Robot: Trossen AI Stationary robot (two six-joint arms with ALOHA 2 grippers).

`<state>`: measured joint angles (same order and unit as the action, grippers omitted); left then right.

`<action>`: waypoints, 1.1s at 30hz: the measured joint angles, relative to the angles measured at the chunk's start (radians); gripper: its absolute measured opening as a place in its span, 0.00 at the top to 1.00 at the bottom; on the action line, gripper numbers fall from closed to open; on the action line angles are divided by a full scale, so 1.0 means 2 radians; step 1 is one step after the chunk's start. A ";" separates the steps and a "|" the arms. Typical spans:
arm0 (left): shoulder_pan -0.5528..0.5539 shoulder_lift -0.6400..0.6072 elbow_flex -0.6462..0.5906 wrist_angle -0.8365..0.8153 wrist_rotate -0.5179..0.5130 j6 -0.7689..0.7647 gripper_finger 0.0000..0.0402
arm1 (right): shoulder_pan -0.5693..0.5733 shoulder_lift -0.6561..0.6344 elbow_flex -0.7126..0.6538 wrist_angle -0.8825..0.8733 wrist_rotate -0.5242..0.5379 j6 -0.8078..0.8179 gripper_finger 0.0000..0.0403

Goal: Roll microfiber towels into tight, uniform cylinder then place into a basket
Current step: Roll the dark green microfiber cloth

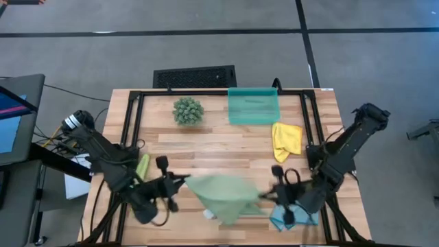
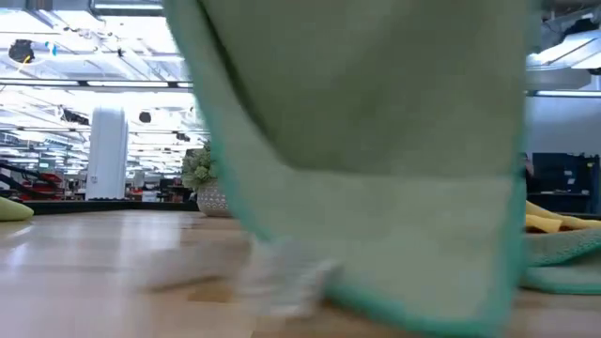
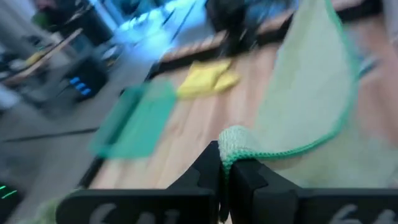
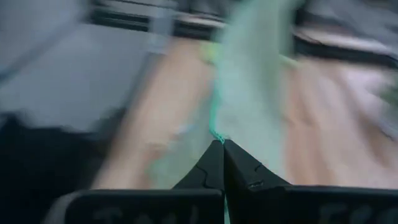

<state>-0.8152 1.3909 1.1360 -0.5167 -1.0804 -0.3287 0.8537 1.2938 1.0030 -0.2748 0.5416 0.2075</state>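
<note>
Sage green towel (image 1: pixel 223 195) up off table, stretched between both grippers, sagging to a point in middle. Left gripper (image 1: pixel 180 180) clamped tight on one corner; right gripper (image 1: pixel 269 194) pinching opposite edge, fingers closed on hem. Basket (image 1: pixel 253 106) at far edge, well beyond sage green towel. Yellow towel (image 1: pixel 287 139) between basket and right arm. Light blue towel (image 1: pixel 293 217) under right gripper. Lime green towel (image 1: pixel 143 166) beside left arm.

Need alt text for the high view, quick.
Both grippers, left gripper and right gripper, hold the sage green towel stretched between them near the table's front edge. Behind lie the yellow towel and the teal basket.
</note>
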 joint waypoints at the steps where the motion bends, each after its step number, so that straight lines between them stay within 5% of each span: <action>1: -0.010 -0.001 0.008 0.015 -0.003 0.013 1.00 | 0.012 -0.001 0.006 0.013 -0.025 -0.026 0.96; 6: -0.062 -0.002 0.061 0.095 -0.010 0.096 1.00 | 0.066 -0.003 0.047 0.095 -0.068 -0.123 0.96; 10: -0.085 -0.002 0.095 0.123 -0.011 0.143 1.00 | 0.091 -0.003 0.074 0.160 -0.002 -0.159 0.97; 13: -0.083 -0.003 0.104 0.097 -0.013 0.141 1.00 | 0.088 -0.006 0.085 0.130 0.081 -0.155 0.97; 17: -0.053 0.001 0.099 -0.023 0.003 0.024 1.00 | 0.048 -0.019 0.087 0.001 0.154 -0.074 0.97; 23: 0.002 0.018 0.034 -0.177 0.004 -0.214 1.00 | -0.064 -0.013 0.052 -0.226 0.120 0.125 0.97; 33: 0.137 0.019 -0.122 -0.155 0.061 -0.317 1.00 | -0.223 -0.005 -0.050 -0.230 0.122 0.172 0.97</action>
<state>-0.5406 1.4284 0.8930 -0.8268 -0.9587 -0.9630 0.4077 1.2839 0.9027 -0.7357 0.7860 0.5506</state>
